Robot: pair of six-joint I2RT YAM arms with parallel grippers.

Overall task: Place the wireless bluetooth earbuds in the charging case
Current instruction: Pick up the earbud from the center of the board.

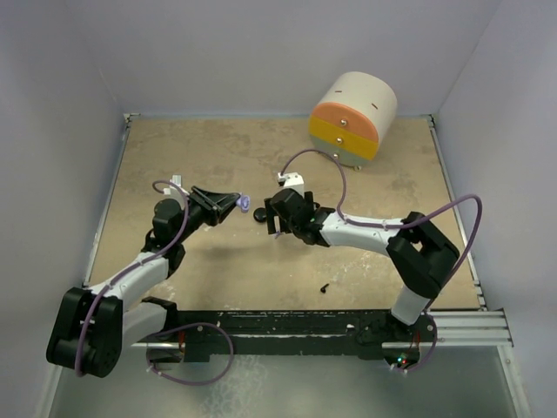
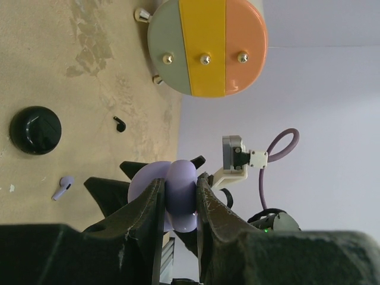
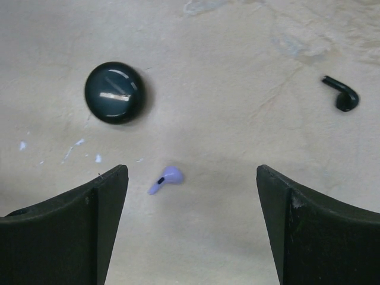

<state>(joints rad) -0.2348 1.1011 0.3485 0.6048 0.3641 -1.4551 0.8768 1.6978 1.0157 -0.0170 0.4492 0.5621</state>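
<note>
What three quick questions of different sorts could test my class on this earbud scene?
1. True or false: the left tool is shut on a lilac case.
2. Choose: the lilac earbud lies (A) inside that case, (B) on the table below the open right tool, (C) gripped by the left tool.
3. What colour is the round puck lying on the table?
Key: 1 true; 2 B; 3 black.
</note>
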